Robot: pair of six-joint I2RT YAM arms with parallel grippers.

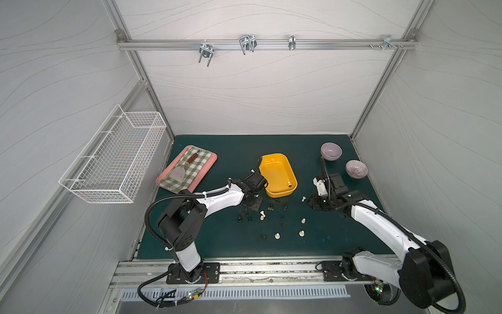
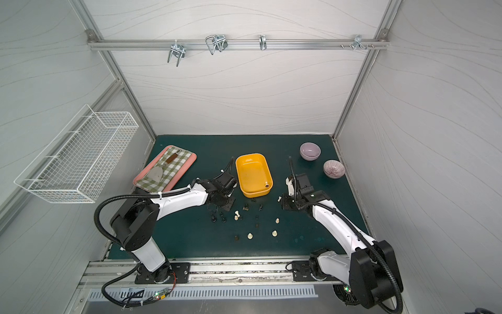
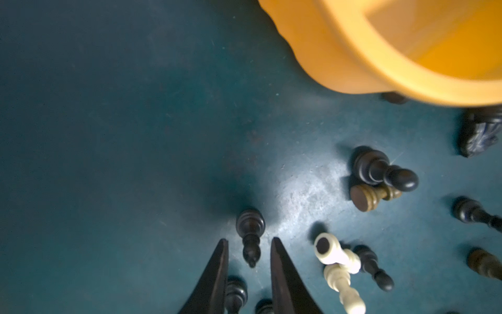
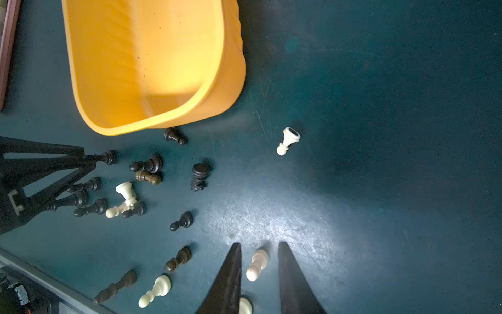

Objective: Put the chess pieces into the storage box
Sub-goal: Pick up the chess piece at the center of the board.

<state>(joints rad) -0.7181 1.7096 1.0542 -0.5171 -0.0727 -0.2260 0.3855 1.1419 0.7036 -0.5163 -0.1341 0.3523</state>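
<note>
2 fingers of the left gripper [image 3: 248, 240] stand apart, straddling a dark chess piece [image 3: 250, 231] without touching it, just beside the storage box [image 3: 353, 54]. The right gripper [image 4: 259, 243], farther from the storage box, is likewise parted, a cream pawn [image 4: 256, 265] showing between its fingers; whether they touch it I cannot tell. Other chess pieces [image 1: 277, 236] lie scattered on the green mat [image 1: 217, 244] beside the storage box; 1 cream piece [image 1: 290, 185] lies inside it.

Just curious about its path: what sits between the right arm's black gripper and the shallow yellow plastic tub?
A single small cream-white chess pawn, lying on the dark green mat; otherwise the stretch is bare, as both top views show.
</note>
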